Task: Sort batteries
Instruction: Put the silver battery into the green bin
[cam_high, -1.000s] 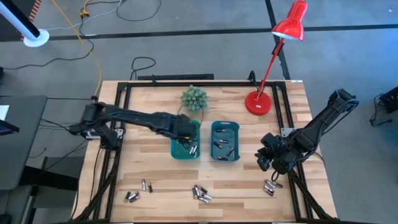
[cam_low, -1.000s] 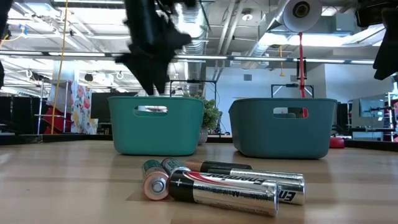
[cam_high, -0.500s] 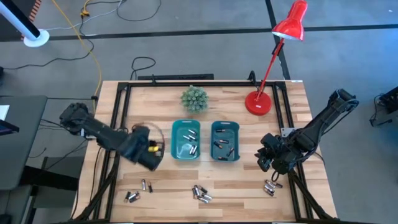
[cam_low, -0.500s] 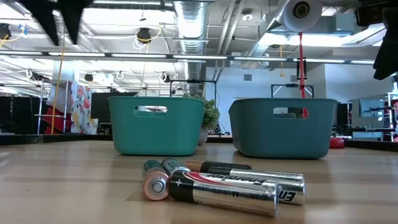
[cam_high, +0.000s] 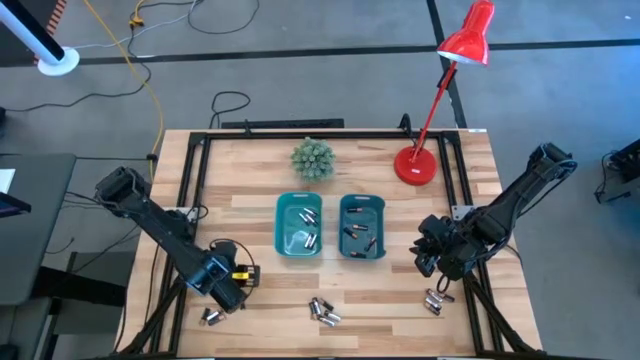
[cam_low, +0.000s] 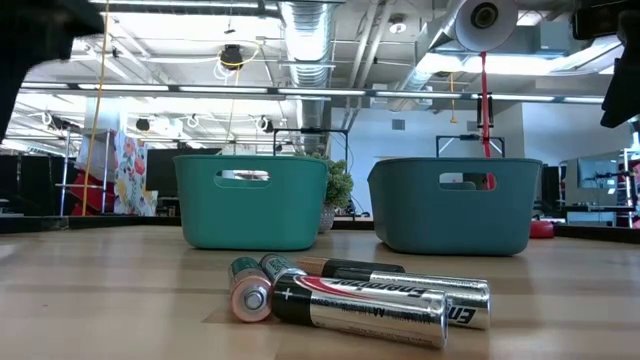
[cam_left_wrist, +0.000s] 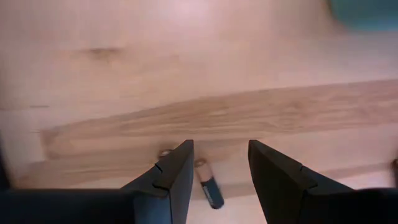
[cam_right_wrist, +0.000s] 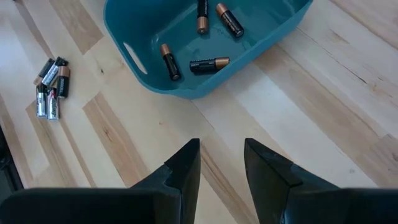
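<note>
Loose batteries (cam_high: 322, 311) lie at table front; others in left bin (cam_high: 298, 226) and right bin (cam_high: 361, 227). Left gripper (cam_high: 226, 292), jaws parted and empty, has swung from left bin to front-left cells (cam_left_wrist: 208, 186): drop done, next pick beginning. Right gripper (cam_high: 430, 256) unchanged, parted, empty, near right bin.

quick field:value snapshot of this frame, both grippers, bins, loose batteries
left gripper: open, empty, over the front-left batteries
right gripper: open, empty, right of the bins, above the table
left teal bin: a few batteries inside
right teal bin: several batteries inside
loose batteries: clusters at front centre and front right
other: red desk lamp, small green plant at the back
</note>
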